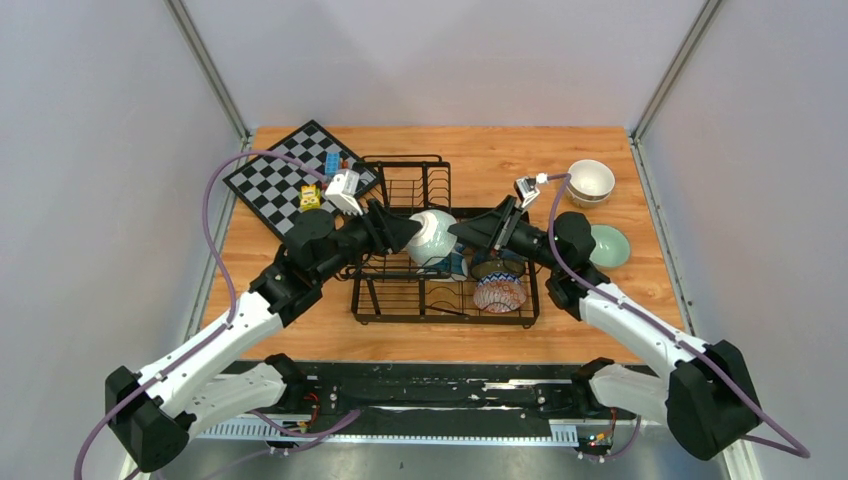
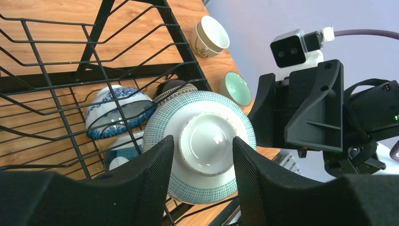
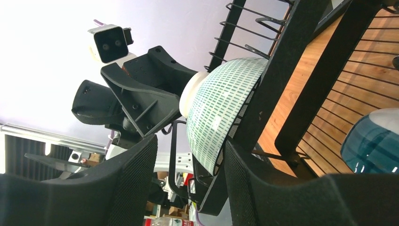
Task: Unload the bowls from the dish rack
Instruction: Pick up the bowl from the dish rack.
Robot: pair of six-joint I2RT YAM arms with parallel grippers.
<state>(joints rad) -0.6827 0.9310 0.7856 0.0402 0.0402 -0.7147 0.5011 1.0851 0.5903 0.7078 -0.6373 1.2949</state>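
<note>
The left hand point(image 2: 202, 141) is reaching into the dish rack point(image 1: 440, 316) from its own side, its two fingers point(image 2: 155, 179) lying to either side of the foot ring of the green-dotted bowl point(image 2: 211, 106). They appear to be closing on that ring. The foot is likely the chosen hold because it is the narrowest part offered while the bowl is standing on edge among the divider wires. The right hand point(image 3: 190, 141) is facing it from the opposite side with fingers spread. The bowl's lower rim is sitting in the gap between them, and no contact is showing. It is probably waiting to steady or receive the bowl.

Eight bowls are showing in all. Five are sitting in the rack:
- the green-dotted one;
- a blue-white patterned bowl point(image 2: 117, 110), leaning just behind it;
- a dark teal bowl point(image 3: 371, 136);
- a brownish bowl point(image 1: 495, 268);
- a red-pink patterned bowl point(image 1: 499, 293), nearest the front right corner.

Three are resting on the tabletop point(image 1: 300, 330) to the right of the rack. Two cream bowls point(image 1: 590, 180) are nested as one stack, presumably to save space. A single mint green bowl point(image 1: 609, 245) is lying near them.

One chessboard point(image 1: 285, 180) is lying to the rack's left, carrying at least two toy blocks point(image 1: 310, 197). The left wrist may be hiding others.
</note>
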